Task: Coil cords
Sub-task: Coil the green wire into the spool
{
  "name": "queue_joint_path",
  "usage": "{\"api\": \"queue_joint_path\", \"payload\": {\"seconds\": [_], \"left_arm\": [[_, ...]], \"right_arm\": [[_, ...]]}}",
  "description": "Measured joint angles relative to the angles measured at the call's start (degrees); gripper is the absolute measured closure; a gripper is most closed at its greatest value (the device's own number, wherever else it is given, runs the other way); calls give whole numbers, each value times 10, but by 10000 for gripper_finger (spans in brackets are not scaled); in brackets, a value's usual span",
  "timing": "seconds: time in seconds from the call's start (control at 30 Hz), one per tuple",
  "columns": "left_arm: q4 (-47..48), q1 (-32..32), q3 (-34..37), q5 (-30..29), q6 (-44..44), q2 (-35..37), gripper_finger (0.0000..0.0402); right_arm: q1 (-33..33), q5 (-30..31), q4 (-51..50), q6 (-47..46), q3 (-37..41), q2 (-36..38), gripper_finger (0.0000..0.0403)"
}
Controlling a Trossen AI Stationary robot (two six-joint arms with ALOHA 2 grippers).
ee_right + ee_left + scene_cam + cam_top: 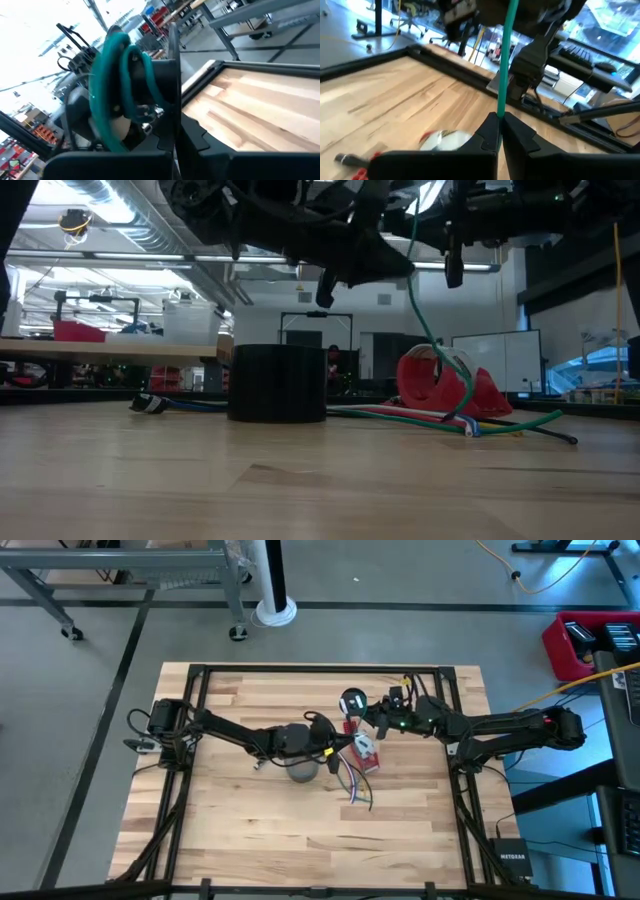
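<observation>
Green cord [506, 60] pinched by left gripper [499, 131]; right gripper [176, 131] shut on the rim of the spool it is wound round mid-table.

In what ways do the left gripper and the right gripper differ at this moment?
The left gripper pinches a single straight stretch of the green cord, while the right gripper holds the black spool it is coiled round. In the high view the left gripper hangs over the middle of the table, and the right gripper is nearer the far edge. Both are shut, the left on the cord and the right on the spool's rim.
</observation>
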State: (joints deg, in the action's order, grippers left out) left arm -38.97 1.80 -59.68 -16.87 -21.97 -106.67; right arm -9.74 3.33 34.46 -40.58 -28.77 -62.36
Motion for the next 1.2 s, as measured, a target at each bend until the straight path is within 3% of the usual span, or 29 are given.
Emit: {"api": "queue_joint_path", "payload": {"seconds": [0.27, 0.53, 0.77, 1.03, 1.2], "left_arm": [[8, -5, 0, 1, -17, 0, 400], [75, 4, 0, -14, -47, 1, 401], [142, 1, 0, -31, -78, 12, 401], [260, -9, 0, -47, -113, 53, 401], [270, -26, 0, -44, -138, 80, 402]], "right_arm": [[0, -15, 15, -13, 0, -3, 400], [0, -15, -6, -12, 0, 0, 400], [0, -15, -88, -12, 0, 13, 400], [0, -15, -216, -13, 1, 91, 400], [0, -15, -270, -29, 0, 122, 400]]}}
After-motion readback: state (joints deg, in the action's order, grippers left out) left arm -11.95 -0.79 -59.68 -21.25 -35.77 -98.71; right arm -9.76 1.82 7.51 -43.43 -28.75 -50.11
